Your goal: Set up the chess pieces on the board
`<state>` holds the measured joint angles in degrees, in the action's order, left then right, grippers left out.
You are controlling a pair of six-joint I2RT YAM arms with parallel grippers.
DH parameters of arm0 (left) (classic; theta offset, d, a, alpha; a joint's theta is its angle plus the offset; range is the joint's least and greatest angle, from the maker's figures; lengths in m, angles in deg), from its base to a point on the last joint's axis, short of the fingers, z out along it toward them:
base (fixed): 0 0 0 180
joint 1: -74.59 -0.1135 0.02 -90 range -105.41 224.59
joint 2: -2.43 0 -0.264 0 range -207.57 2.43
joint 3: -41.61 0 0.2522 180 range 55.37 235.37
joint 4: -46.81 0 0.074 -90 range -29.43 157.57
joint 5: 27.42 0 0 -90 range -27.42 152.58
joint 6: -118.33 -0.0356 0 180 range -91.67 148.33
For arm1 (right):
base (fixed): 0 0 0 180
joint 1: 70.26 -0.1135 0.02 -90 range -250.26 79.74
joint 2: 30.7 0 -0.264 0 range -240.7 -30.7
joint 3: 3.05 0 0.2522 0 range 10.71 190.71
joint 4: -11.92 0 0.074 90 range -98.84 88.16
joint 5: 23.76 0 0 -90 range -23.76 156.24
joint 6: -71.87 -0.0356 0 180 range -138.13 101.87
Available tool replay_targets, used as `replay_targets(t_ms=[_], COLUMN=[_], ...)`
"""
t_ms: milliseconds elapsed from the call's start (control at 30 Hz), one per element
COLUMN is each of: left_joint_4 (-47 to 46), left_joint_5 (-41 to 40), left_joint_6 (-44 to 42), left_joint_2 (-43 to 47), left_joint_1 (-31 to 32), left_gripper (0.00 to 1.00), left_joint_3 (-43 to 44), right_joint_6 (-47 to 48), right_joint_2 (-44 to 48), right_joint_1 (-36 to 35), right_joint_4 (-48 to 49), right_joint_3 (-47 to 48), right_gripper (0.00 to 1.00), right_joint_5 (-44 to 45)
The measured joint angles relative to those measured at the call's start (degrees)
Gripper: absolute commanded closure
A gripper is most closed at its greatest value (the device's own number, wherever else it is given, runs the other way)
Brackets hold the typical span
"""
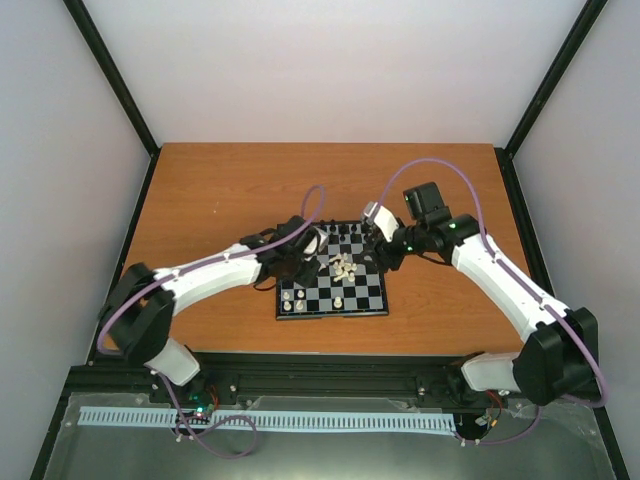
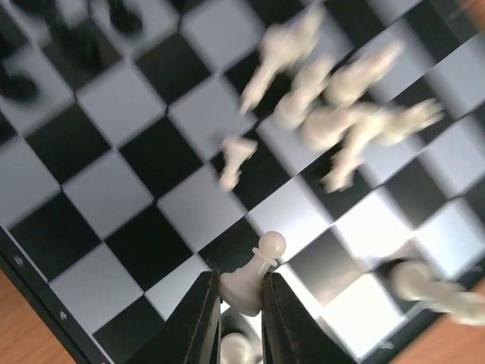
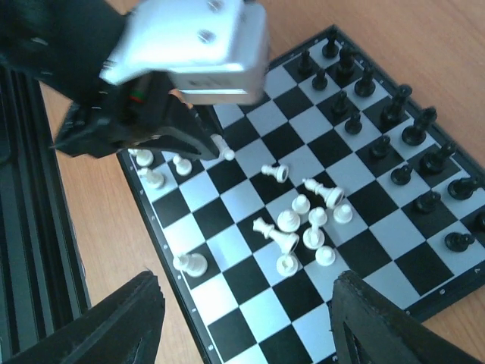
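Note:
The board [image 1: 330, 315] lies mid-table with a loose heap of white chess pieces [image 1: 344, 268] toppled at its centre. My left gripper [image 2: 241, 292] is shut on a white pawn [image 2: 254, 277] and holds it just above the squares [image 2: 114, 189] near the board's left edge. From the right wrist view, that pawn [image 3: 227, 154] shows at the left gripper's tip, with the heap [image 3: 303, 227] below it. Black pieces [image 3: 394, 129] stand in rows on the far side. A few white pieces [image 3: 148, 171] stand along the near-left edge. My right gripper [image 3: 246, 318] hovers open over the board's right side, holding nothing.
The brown wooden table [image 1: 220, 190] surrounds the board. A black frame rail [image 1: 320, 365] runs along the near edge and shows in the right wrist view as a rail [image 3: 30, 227]. Pale walls with black posts [image 1: 115, 75] close in the sides and back.

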<state>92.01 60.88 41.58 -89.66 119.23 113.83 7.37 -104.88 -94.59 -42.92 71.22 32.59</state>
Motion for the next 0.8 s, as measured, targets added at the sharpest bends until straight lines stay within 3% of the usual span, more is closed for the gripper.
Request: replay_targets(t_ms=[233, 467, 800], left_joint_4=[-6.95, -9.07, -9.7], left_joint_5=[6.73, 12.24, 15.69], left_joint_6=[-1.44, -2.8, -3.5], left_joint_2=[11.3, 14.58, 15.89], left_joint_1=[0.2, 0.59, 0.7], left_gripper=[0.84, 0.83, 0.82], left_joint_3=[0.04, -1.16, -1.84], right_joint_6=[-3.58, -6.19, -8.09], right_joint_2=[-5.77, -13.99, -20.72], right_joint_1=[0.57, 1.11, 1.11], right_joint_4=[-1.55, -4.76, -7.65], right_joint_3=[7.37, 12.98, 13.35], right_gripper=[0.39, 0.45, 0.59], right_joint_5=[-5.14, -15.63, -26.69])
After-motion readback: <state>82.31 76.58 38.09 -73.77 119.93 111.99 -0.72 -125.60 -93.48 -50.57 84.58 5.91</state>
